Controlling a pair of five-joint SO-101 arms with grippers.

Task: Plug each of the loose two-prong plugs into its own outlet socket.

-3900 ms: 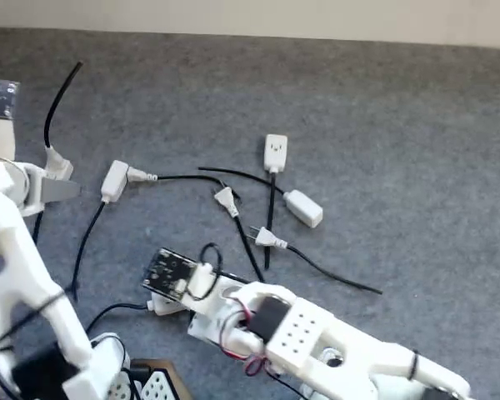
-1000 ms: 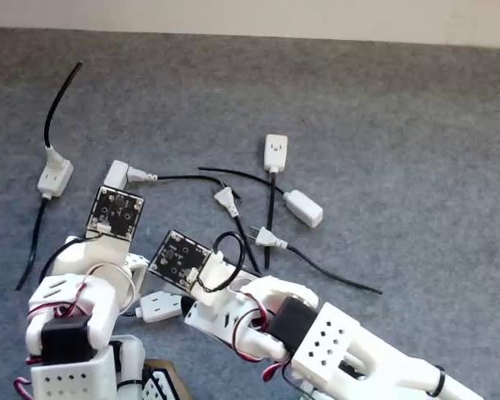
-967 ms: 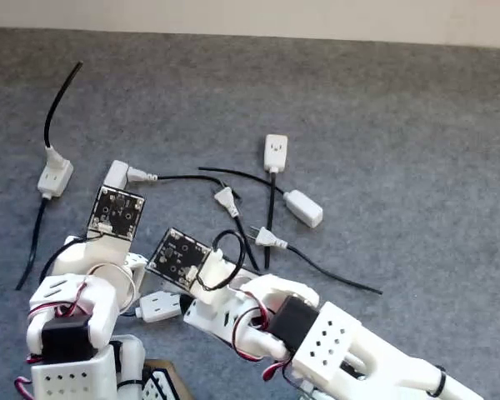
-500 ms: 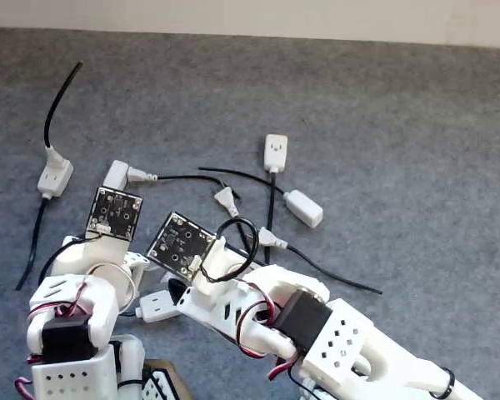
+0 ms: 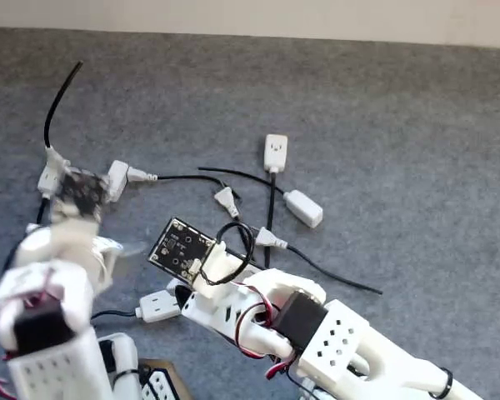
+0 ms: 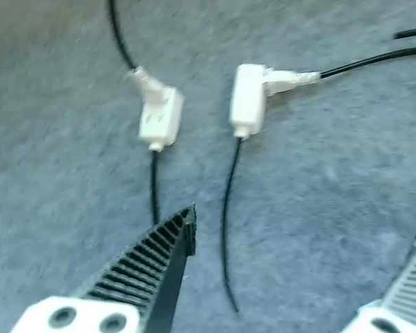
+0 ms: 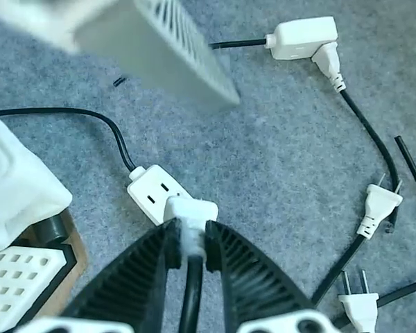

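The right claw [image 7: 191,234] is squeezing a white plug [image 7: 191,210] tight between its two black fingers. The plug's black wire is running back between them. The plug is held over the end of a white socket [image 7: 152,191]. This socket is lying near the table edge where the arms are standing, a bit left of the middle. I cannot tell if the prongs are going in.

The left claw [image 6: 301,236] is hanging wide open, holding nothing, over the left side of the grey table [image 5: 417,125]. Under it the far-left socket [image 6: 160,119] and the second socket [image 6: 248,100] are lying side by side, each with a plug sitting in it.

The upper loose plug [image 5: 225,200] and the lower loose plug [image 5: 267,239] are lying near the middle of the table. The top socket [image 5: 275,150] and the side socket [image 5: 302,207] are lying just past them
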